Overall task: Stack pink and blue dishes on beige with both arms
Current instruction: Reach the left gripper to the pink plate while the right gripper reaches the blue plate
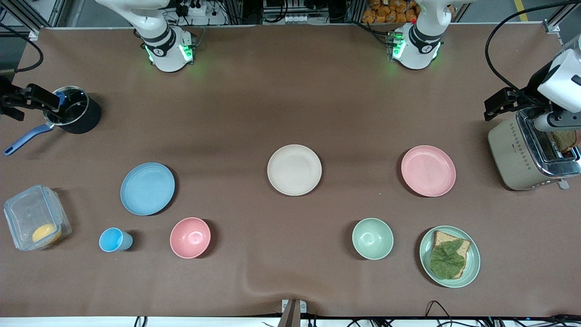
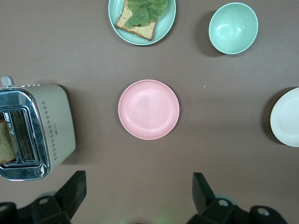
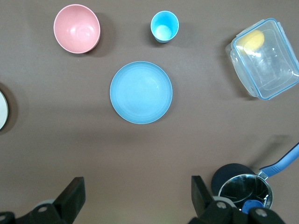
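Note:
The beige plate [image 1: 294, 170] lies bare at the table's middle. The pink plate [image 1: 428, 170] [image 2: 148, 109] lies toward the left arm's end and the blue plate [image 1: 147, 188] [image 3: 141, 92] toward the right arm's end; both are bare and flat on the cloth. My left gripper [image 1: 495, 106] [image 2: 138, 181] hangs high by the toaster, open and holding nothing. My right gripper [image 1: 18, 102] [image 3: 136, 183] hangs high by the pot, also open and holding nothing. Neither gripper touches a plate.
A toaster [image 1: 522, 154] holding bread stands at the left arm's end. Nearer the front camera sit a green bowl [image 1: 372, 238], a green plate with bread and leaf [image 1: 449, 256], a pink bowl [image 1: 190, 237], a blue cup [image 1: 114, 239] and a clear lidded box [image 1: 36, 222]. A dark pot [image 1: 75, 113] stands by the right gripper.

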### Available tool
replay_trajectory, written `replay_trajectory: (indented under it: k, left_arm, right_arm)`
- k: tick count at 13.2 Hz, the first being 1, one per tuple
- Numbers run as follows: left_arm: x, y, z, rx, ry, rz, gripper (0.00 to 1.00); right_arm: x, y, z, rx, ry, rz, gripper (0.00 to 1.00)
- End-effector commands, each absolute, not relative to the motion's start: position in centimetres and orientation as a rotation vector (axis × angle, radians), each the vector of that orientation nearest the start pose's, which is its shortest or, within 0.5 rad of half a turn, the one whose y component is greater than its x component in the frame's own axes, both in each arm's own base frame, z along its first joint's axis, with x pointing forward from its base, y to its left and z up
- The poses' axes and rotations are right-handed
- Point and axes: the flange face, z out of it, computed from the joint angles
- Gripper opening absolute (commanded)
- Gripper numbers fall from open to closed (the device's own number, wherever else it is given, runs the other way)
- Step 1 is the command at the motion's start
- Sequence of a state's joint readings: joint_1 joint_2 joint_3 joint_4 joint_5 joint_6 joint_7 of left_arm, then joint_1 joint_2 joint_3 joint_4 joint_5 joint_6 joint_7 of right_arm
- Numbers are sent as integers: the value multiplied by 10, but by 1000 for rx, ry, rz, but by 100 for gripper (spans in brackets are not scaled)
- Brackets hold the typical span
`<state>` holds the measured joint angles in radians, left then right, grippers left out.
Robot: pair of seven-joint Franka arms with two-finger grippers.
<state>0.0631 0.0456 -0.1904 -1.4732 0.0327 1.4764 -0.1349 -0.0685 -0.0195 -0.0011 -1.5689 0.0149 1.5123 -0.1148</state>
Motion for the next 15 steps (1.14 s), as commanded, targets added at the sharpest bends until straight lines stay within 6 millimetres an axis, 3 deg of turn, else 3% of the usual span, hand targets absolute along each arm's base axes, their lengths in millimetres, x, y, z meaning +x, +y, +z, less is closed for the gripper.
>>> replay_trajectory:
  k: [1,3,4,6,9,12,15]
  left_arm:
    - [553,-60,646,-3122,4,60,100]
    - [556,-53,640,-3102,-6,73,100]
    - [559,-51,624,-3096,-5,124,100]
    - [572,-18,560,-3092,-89,243,100]
    - [570,-12,454,-3097,-95,227,100]
    - [554,7,368,-3114,-137,115,100]
    - [547,26,316,-3125,-184,96,100]
  right_arm:
    - [535,-34,637,-3135,-92,55,100]
    - [535,-34,637,-3135,-92,55,100]
    - [535,-33,637,-3135,-94,55,100]
    - [535,-32,635,-3134,-96,57,100]
    - [541,-31,623,-3133,-99,72,100]
    - [551,-35,570,-3134,-94,89,100]
    - [577,-41,498,-3122,-77,207,100]
